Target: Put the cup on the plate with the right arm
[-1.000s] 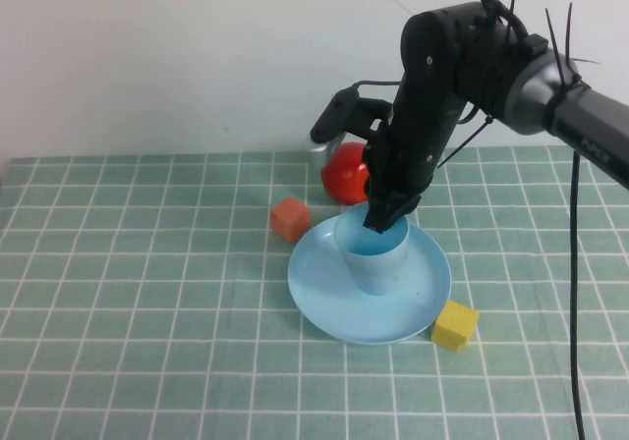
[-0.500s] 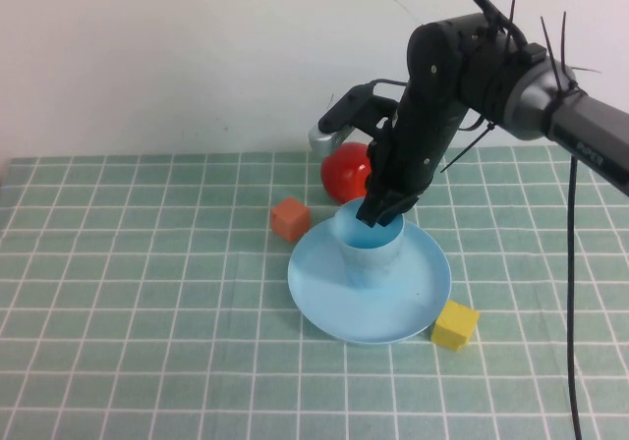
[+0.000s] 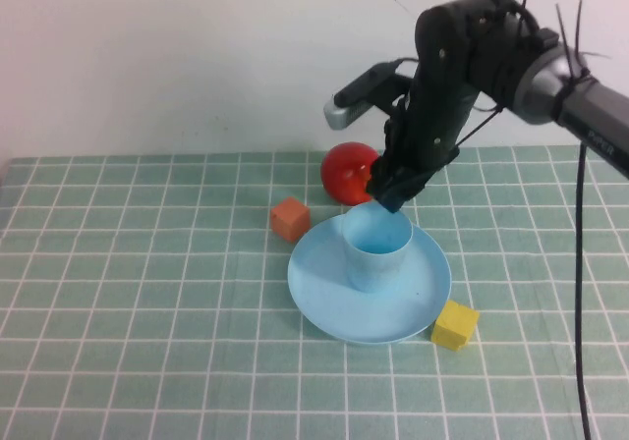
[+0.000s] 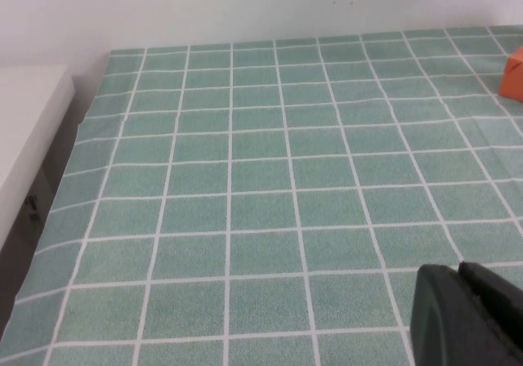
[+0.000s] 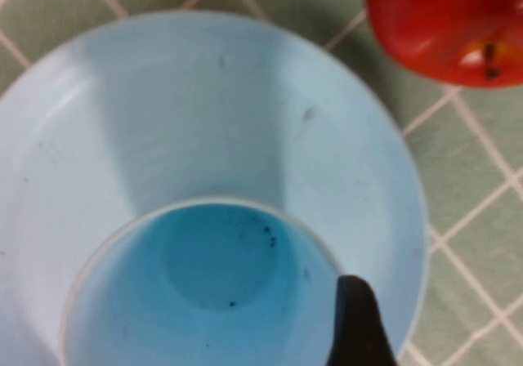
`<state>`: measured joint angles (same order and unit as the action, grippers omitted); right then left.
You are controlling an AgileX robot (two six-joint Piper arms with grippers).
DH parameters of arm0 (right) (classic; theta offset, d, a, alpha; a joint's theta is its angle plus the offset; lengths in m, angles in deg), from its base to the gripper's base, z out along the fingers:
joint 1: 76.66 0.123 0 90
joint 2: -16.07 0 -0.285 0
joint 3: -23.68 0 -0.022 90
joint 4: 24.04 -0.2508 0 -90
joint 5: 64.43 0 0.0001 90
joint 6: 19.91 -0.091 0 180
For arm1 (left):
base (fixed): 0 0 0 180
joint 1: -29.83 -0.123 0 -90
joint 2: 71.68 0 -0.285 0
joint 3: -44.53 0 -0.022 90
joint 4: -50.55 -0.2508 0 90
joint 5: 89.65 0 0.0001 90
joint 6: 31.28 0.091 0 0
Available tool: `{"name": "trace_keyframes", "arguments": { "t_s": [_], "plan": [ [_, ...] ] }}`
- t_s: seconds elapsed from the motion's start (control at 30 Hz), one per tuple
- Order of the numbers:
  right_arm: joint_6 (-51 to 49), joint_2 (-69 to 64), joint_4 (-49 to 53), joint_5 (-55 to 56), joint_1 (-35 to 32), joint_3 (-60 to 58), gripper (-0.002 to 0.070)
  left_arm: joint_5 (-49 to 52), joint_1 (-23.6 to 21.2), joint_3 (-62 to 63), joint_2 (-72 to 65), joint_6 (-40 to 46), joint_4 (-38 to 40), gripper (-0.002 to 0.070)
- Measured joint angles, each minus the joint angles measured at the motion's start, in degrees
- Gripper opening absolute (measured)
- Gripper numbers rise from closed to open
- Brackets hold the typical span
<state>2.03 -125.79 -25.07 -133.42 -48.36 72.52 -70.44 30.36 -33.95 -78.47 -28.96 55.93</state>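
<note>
Right hand point(image 3: 391, 196) above cup point(image 3: 376, 248).

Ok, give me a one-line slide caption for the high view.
Right gripper hovers just above the cup standing upright on the plate; left gripper out of this view.

Small light blue plastic cup point(image 3: 376, 253): smooth, semi-matt, dark specks inside. Round light blue plastic plate point(image 3: 324, 298): smooth, soft sheen, faint scuffs. Red apple point(image 3: 347, 172): glossy skin with highlights. Orange cube point(image 3: 290, 218) and yellow cube point(image 3: 455, 324): matt, the yellow one slightly rough. Counter point(image 3: 147, 312): green checked cloth with white lines, matt, lightly creased. Right gripper point(image 3: 390, 196), above the cup's rim: matt black plastic. Left gripper point(image 4: 472, 317), high over the bare cloth: matt black.
</note>
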Motion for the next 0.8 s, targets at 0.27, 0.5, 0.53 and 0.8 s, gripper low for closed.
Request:
{"name": "trace_keyframes", "arguments": {
  "t_s": [0.27,0.5,0.53,0.8],
  "plan": [
    [-3.46,9.88,0.34,-1.91,-2.65,4.42,0.0373,0.00,0.00,0.00,0.00,0.00,0.00,-0.0004],
    [-1.16,20.69,1.73,-1.88,-7.35,4.42,0.0078,0.00,0.00,0.00,0.00,0.00,0.00,-0.0004],
    [-0.26,22.27,1.73,-1.88,-7.64,4.42,0.0050,0.00,0.00,0.00,0.00,0.13,0.00,-0.0004],
    [6.79,36.26,1.02,1.83,-5.90,-5.91,0.0001,0.00,0.00,0.00,0.00,0.14,0.00,-0.0004]
  ]
}}
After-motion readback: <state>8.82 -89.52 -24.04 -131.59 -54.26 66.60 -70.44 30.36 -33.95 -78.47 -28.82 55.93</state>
